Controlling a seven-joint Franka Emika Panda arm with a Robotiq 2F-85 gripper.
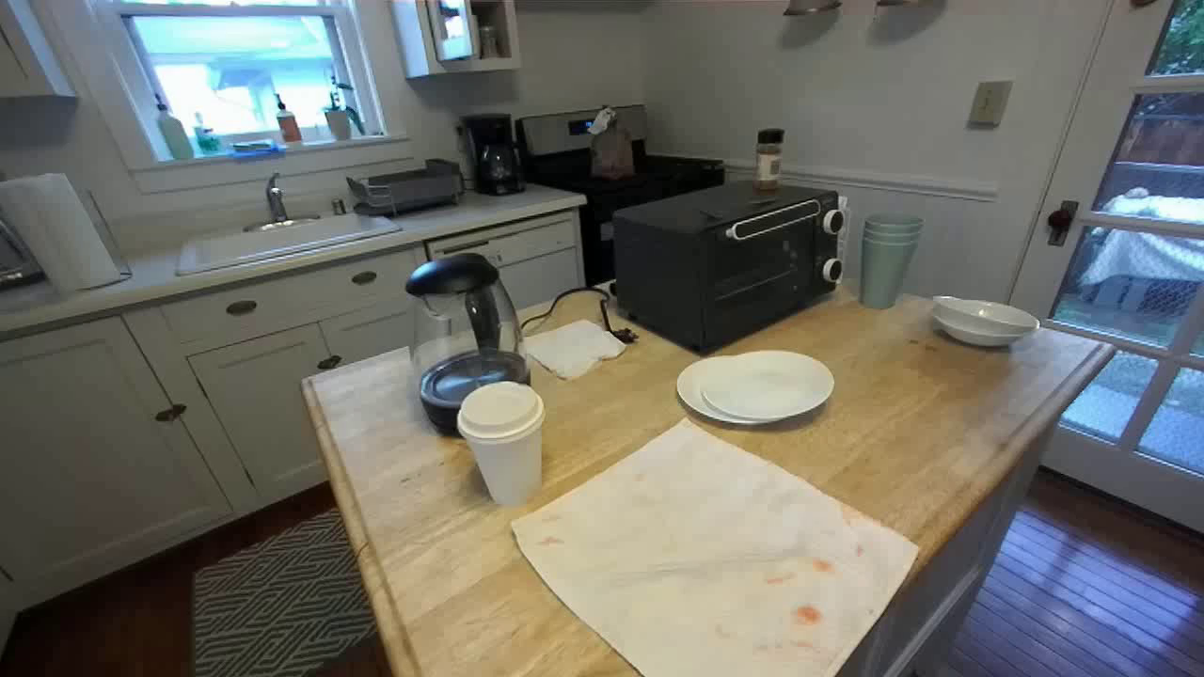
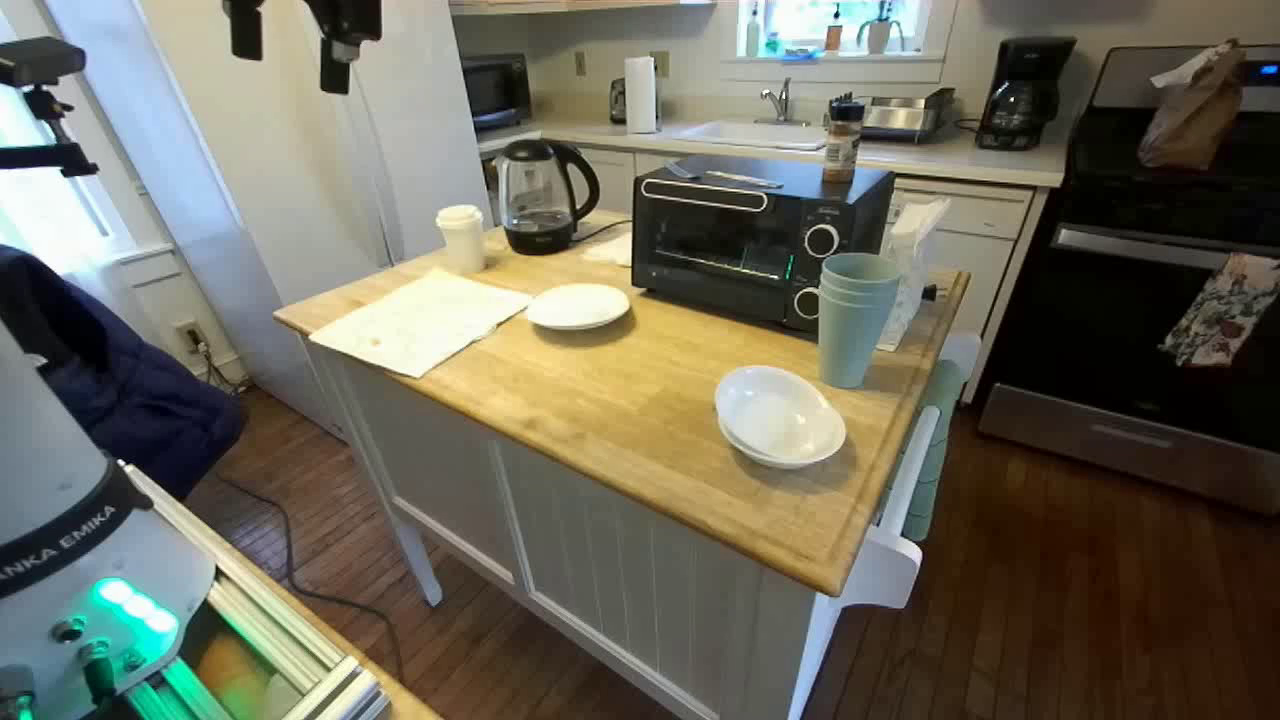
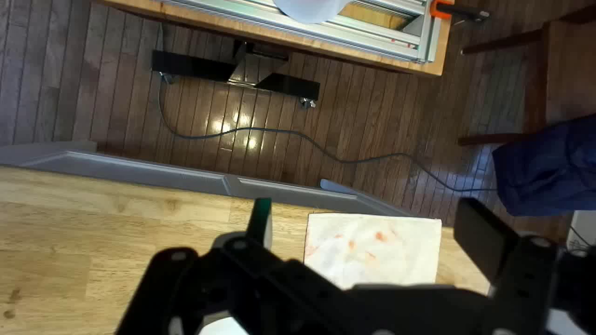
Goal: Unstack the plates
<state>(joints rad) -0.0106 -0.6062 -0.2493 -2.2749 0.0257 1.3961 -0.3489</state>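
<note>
Two flat white plates point(image 1: 767, 385) lie overlapping on the wooden island in both exterior views. The upper plate sits on the lower one point(image 1: 691, 390), offset sideways and a little tilted. In an exterior view the plates point(image 2: 578, 305) look like a single stack beside the towel. In the wrist view a white piece at the bottom edge, perhaps a plate point(image 3: 223, 327), is mostly hidden by the gripper. My gripper point(image 2: 291, 68) is open and empty, high in the air at the top of an exterior view. In the wrist view the gripper point(image 3: 364, 218) has its fingers wide apart, above the towel.
A stained white towel point(image 1: 715, 555) lies beside the plates. A toaster oven point(image 1: 724, 263) stands behind them. A lidded white cup point(image 1: 503, 442), a kettle point(image 1: 470, 338), green cups point(image 2: 858, 320) and stacked white bowls point(image 2: 780, 415) also stand on the island point(image 2: 640, 390).
</note>
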